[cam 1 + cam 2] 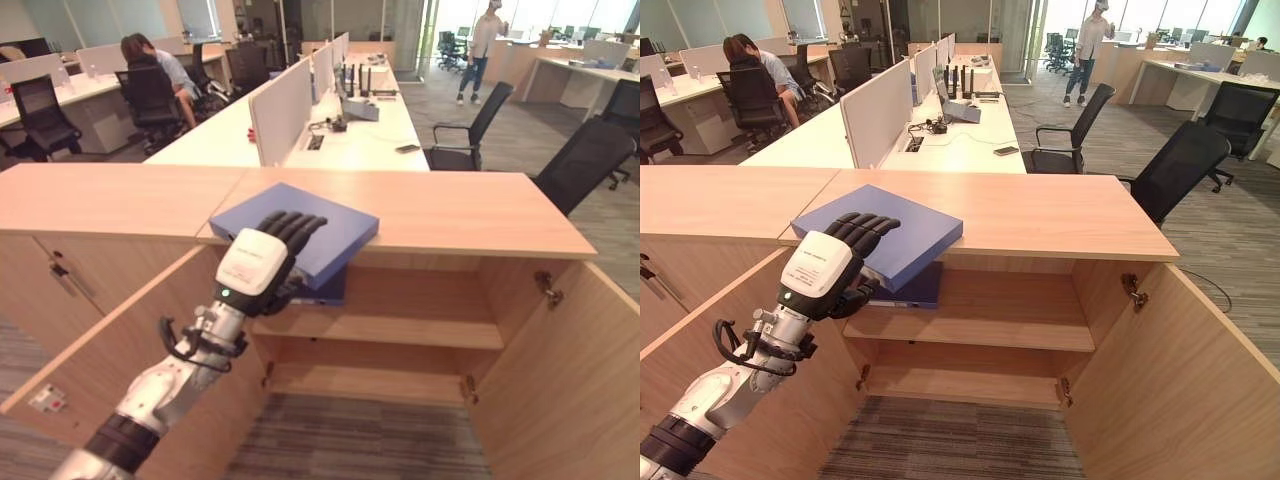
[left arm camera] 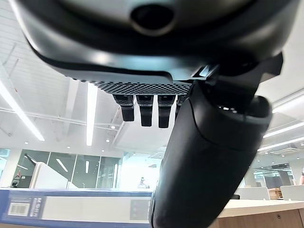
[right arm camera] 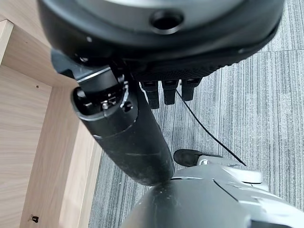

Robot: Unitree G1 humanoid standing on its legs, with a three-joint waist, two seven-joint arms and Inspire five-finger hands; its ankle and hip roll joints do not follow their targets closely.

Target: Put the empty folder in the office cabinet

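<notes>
A flat blue folder [image 1: 325, 225] lies on the wooden cabinet top [image 1: 470, 215], its near corner jutting past the front edge above the open cabinet. My left hand [image 1: 255, 262] reaches up from below. Its fingers are stretched over the folder's near part, and its thumb [image 2: 199, 156] stands in front of the folder's edge [image 2: 71, 206]. The fingers look straight, not clamped. My right hand [image 3: 123, 133] hangs relaxed over the grey carpet, holding nothing.
Both cabinet doors stand open, the left door [image 1: 130, 350] by my arm and the right door [image 1: 570, 370] at the far side. On the upper shelf [image 1: 420, 330] lies a dark blue flat item [image 1: 330, 290]. Desks, chairs [image 1: 585, 160] and people are behind the cabinet.
</notes>
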